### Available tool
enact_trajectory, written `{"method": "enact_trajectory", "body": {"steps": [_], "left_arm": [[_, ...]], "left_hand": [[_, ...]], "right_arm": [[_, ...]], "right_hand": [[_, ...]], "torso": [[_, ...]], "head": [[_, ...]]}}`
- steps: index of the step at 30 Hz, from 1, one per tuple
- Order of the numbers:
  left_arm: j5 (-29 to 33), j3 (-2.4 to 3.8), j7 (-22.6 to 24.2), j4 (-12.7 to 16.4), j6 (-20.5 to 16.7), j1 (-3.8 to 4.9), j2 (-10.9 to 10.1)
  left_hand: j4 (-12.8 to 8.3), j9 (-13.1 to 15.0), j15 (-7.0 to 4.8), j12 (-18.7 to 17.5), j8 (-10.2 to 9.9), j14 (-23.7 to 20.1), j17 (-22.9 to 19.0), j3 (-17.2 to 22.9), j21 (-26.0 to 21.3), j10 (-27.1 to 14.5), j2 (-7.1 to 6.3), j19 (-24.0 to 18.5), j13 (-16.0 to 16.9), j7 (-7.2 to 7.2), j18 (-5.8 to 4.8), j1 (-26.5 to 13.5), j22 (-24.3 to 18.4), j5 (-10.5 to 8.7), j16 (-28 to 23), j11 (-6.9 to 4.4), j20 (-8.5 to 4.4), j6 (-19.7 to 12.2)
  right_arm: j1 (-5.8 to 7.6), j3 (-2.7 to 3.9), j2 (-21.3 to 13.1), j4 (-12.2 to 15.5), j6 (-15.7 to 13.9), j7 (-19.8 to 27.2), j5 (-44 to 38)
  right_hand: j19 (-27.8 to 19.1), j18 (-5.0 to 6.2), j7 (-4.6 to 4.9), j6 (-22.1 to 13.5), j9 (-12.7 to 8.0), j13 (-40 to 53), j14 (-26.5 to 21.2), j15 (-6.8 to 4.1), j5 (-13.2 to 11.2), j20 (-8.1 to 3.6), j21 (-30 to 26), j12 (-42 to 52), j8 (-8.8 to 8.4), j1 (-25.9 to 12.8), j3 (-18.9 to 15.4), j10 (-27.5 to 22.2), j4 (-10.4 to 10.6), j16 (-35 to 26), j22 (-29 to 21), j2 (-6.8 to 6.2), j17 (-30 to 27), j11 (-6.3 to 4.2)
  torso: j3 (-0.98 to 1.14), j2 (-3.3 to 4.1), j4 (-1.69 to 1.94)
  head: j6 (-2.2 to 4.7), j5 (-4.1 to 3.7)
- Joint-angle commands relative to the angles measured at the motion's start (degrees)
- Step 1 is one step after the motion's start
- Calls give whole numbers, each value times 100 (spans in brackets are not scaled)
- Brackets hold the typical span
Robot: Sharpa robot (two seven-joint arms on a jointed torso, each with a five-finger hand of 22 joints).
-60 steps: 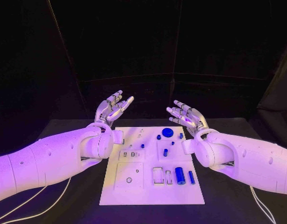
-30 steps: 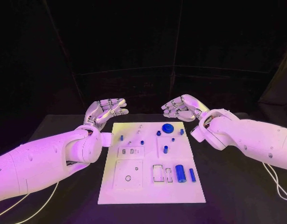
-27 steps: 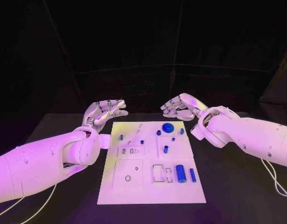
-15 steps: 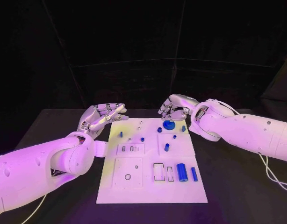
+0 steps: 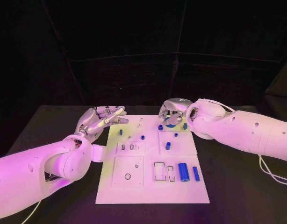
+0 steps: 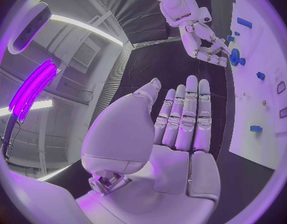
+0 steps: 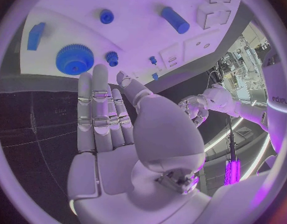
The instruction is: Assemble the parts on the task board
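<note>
White task board [image 5: 150,186] lies flat in the middle of the black table [image 5: 251,186], long side running away from the robot; blue parts are distributed over its far half and right side. At the near right, a large blue cylinder [image 5: 182,170] lies on its side, with a slimmer blue bar [image 5: 195,173] just beside it to the right; both sit next to rectangular cut-outs in the board. A blue peg [image 5: 168,146] stands near the board's centre; smaller blue pegs [image 5: 142,137] stand further back on the left half. A blue gear [image 7: 75,59] lies flat at the far right corner of the board, with a small toothed blue part [image 7: 112,57] just beside it and a blue block [image 7: 36,36] nearby.

Left hand [image 5: 100,118] hovers over the table at the board's far left corner, fingers partly curled and laid side by side, thumb apart; it holds nothing and touches no part.

Right hand [image 5: 174,112] hangs over the far right corner of the board, above the blue gear; in the right wrist view its fingers [image 7: 100,109] are extended and close together, pointing toward the gear, with no part between them; contact with the gear cannot be determined.
</note>
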Motion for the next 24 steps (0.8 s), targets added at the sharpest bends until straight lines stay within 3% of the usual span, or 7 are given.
{"method": "enact_trajectory", "body": {"steps": [1, 12, 17, 24], "left_arm": [[-67, 6, 2, 32, 129, 9, -16], [-67, 7, -15, 3, 135, 10, -9], [-67, 7, -31, -5, 141, 12, -5], [-67, 7, -48, -19, 143, 14, -13]], "left_hand": [[-34, -5, -12, -31, -23, 50, 10, -10, 17, 45, 10, 34, -5, 11, 79, -40, -8, 20, -27, -8, -3, 37], [-59, -6, -15, -69, -51, 79, 26, 4, 17, 50, 5, 54, -5, 15, 79, -37, -15, 20, -43, -6, -7, 40], [-72, -7, -15, -86, -63, 86, 32, 13, 15, 49, 6, 60, -6, 17, 78, -31, -18, 21, -53, -4, -8, 40], [-87, -7, -15, -105, -77, 91, 38, 25, 13, 48, 8, 66, -6, 20, 78, -24, -22, 21, -65, -2, -9, 40]], "right_arm": [[17, 5, 53, -69, 307, -125, -293], [17, 4, 214, -205, 410, -39, -313], [16, 2, 279, -279, 573, -26, -346], [14, 1, 287, -299, 672, -52, -413]], "right_hand": [[0, 117, -6, -57, -2, 2, 219, 2, -14, 39, 106, 4, -14, -15, 23, -86, 34, 171, 53, -67, 143, -2], [-18, 119, -16, -64, 2, 4, 162, 2, -4, 44, 365, 30, -4, 9, 115, -93, 95, 676, 201, -61, 541, -6], [-21, 115, -12, -45, 3, 4, 141, 3, -3, 46, 478, 44, 0, 18, 180, -51, 110, 853, 283, -55, 671, -9], [354, 2, -26, 84, 12, 4, 166, -12, 6, 41, 1022, 83, 32, -11, 303, 120, 159, 1205, 1016, -43, 894, -36]], "torso": [[11, 57, 31], [23, 112, 77], [31, 130, 74], [34, 154, 86]], "head": [[4, -9], [18, -10], [23, -3], [17, -8]]}}
